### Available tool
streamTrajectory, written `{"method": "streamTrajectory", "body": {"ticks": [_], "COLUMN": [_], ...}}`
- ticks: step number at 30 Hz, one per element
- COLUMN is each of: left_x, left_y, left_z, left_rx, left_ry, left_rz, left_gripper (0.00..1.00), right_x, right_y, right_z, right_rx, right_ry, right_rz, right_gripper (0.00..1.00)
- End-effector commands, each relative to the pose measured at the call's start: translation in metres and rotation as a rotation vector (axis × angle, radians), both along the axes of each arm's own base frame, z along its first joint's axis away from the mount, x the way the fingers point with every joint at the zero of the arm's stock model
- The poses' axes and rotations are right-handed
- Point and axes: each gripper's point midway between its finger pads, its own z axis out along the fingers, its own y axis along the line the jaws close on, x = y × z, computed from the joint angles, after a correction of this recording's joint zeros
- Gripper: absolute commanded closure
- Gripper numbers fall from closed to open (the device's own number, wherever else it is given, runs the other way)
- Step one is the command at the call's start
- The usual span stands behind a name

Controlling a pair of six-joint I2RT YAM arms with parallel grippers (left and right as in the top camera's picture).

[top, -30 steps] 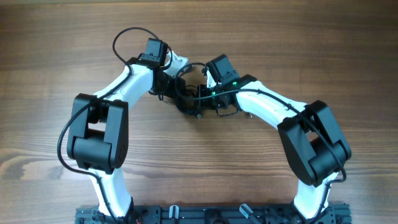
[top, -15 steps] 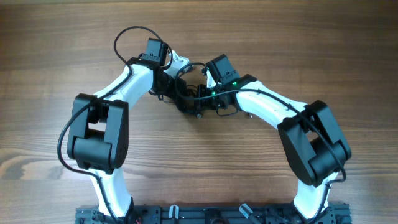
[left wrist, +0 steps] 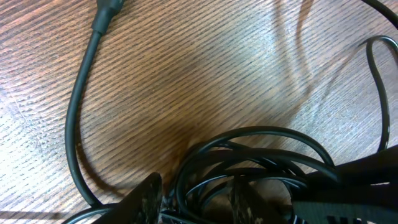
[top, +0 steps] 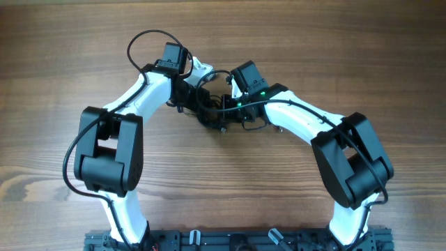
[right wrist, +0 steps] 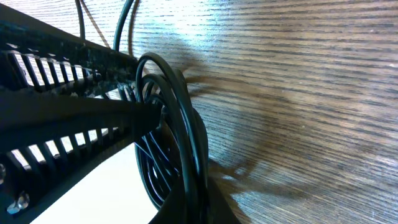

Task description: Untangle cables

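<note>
Two arms meet over a wooden table (top: 70,42), and the cables (top: 211,111) sit as one dark bunch right between their tips. Neither arm is nearer: both reach into the same knot from opposite sides.

From the left wrist, the left gripper (left wrist: 193,200) has its two fingers (left wrist: 146,198) standing apart at the bottom edge. Several loops of the bunch pass across the gap between them, arching just ahead of the tips. The loops run side to side across the gripper's line of reach, not along it. We cannot tell whether the fingers press on any loop.

One loose strand (left wrist: 73,124) leaves the bunch beside the finger on the left of that view. It runs forward, away from the gripper, to a plug boot at the top edge, lying flat on the wood and apart from the loops.

From the right wrist, the coil stands on edge close in front of the camera, against dark ribbed parts. The right gripper (top: 226,110) is crowded in, but its jaws are shut.

We judge the coming move turns on that strand: it points away ahead of the left gripper, so it could draw out along its own length.
</note>
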Motion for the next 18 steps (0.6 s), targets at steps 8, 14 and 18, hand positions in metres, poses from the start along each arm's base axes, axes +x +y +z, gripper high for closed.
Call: {"method": "streamTrajectory", "body": {"ticks": [8,14,18], "left_x": [0.0,0.008,0.015], "left_y": [-0.013,-0.016,-0.013], "left_z": [0.021,0.023,0.02], "left_rx": [-0.078,-0.087,-0.064], "left_ry": [-0.044,-0.071,-0.099], "left_rz": [-0.036,-0.018,-0.009], "left_gripper": [0.62,0.61,0.61], "right_x": [0.004,0.004,0.004], "right_y": [-0.004,-0.004,-0.004], "right_z": [-0.01,-0.01,-0.009], "right_rx": [-0.023,-0.022,-0.021], "right_ry": [-0.01,-0.011,-0.013], "right_rz": [-0.003,-0.003,-0.003], "right_gripper": [0.94,0.94,0.94]}}
